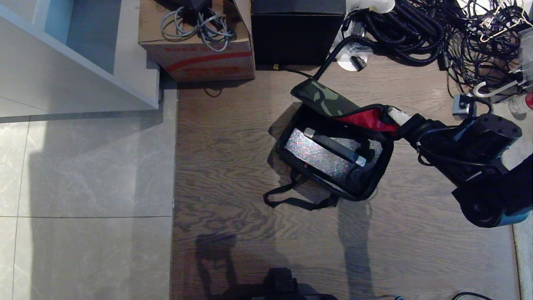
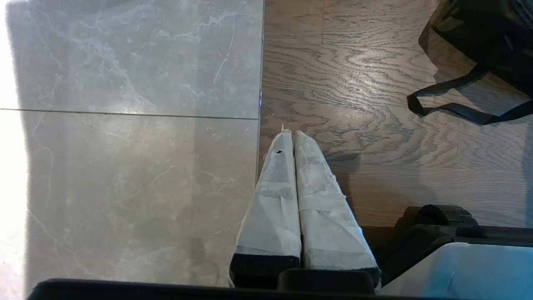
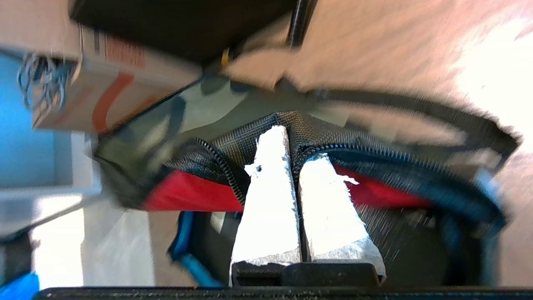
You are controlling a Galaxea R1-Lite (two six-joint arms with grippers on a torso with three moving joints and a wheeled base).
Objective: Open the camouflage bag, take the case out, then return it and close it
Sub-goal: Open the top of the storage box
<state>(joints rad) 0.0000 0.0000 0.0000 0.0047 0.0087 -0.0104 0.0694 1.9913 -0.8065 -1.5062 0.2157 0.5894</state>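
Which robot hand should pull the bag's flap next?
The right hand. It is already shut on the flap edge of the camouflage bag, with the case inside. The left hand hangs shut above the floor, apart from the bag.

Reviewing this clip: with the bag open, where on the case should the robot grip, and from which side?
Probably the case's black top handle, from straight above through the camouflage bag's open mouth. The handle faces up along the case top, while the bag walls cover its sides.
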